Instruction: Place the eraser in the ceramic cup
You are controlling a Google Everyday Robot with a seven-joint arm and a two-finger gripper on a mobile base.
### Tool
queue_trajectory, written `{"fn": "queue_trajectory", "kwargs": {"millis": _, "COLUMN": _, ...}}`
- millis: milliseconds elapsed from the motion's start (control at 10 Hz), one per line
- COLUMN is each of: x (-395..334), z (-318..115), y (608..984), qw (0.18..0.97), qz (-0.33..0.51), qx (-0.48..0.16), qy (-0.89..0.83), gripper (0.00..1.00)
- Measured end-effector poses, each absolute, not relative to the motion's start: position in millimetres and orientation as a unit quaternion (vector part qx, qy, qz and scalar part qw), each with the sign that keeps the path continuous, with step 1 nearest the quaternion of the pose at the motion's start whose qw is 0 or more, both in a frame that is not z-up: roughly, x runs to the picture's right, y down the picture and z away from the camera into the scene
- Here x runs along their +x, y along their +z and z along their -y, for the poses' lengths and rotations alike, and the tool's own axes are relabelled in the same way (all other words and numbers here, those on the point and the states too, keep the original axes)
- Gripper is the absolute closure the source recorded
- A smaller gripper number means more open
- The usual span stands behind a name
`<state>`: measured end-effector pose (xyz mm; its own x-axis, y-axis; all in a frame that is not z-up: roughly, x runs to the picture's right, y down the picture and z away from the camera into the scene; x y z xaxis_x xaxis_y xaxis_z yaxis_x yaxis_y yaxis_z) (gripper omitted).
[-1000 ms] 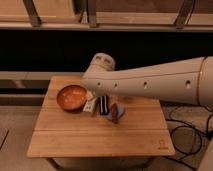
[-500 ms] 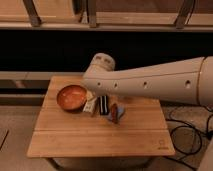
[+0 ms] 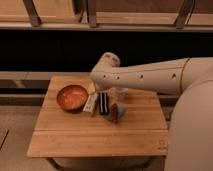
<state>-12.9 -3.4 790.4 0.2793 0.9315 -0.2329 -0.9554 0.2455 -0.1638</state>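
The eraser, a small black striped block, lies on the wooden table between a white oblong item and a reddish-brown piece on blue. The ceramic cup, pale and small, stands just behind and to the right of the eraser, partly covered by my arm. My gripper hangs from the arm's end directly over the eraser and is mostly hidden by the wrist.
A wide orange-brown bowl sits at the table's left back. My pale arm crosses from the right above the table's back edge. A dark shelf unit runs behind the table.
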Motion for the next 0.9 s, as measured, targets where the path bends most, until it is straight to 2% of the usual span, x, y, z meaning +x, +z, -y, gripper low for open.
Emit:
{"fn": "queue_trajectory", "kwargs": {"millis": 400, "x": -27.9, "z": -11.8, "y": 837.0, "qw": 0.770, "qz": -0.049, "qx": -0.179, "qy": 0.610, "gripper": 0.20}}
{"fn": "queue_trajectory", "kwargs": {"millis": 700, "x": -33.9, "z": -57.1, "y": 861.2, "qw": 0.779, "qz": -0.110, "qx": -0.212, "qy": 0.580, "gripper": 0.20}}
{"fn": "queue_trajectory", "kwargs": {"millis": 900, "x": -21.4, "z": -70.7, "y": 873.5, "qw": 0.777, "qz": -0.147, "qx": -0.214, "qy": 0.573, "gripper": 0.20}}
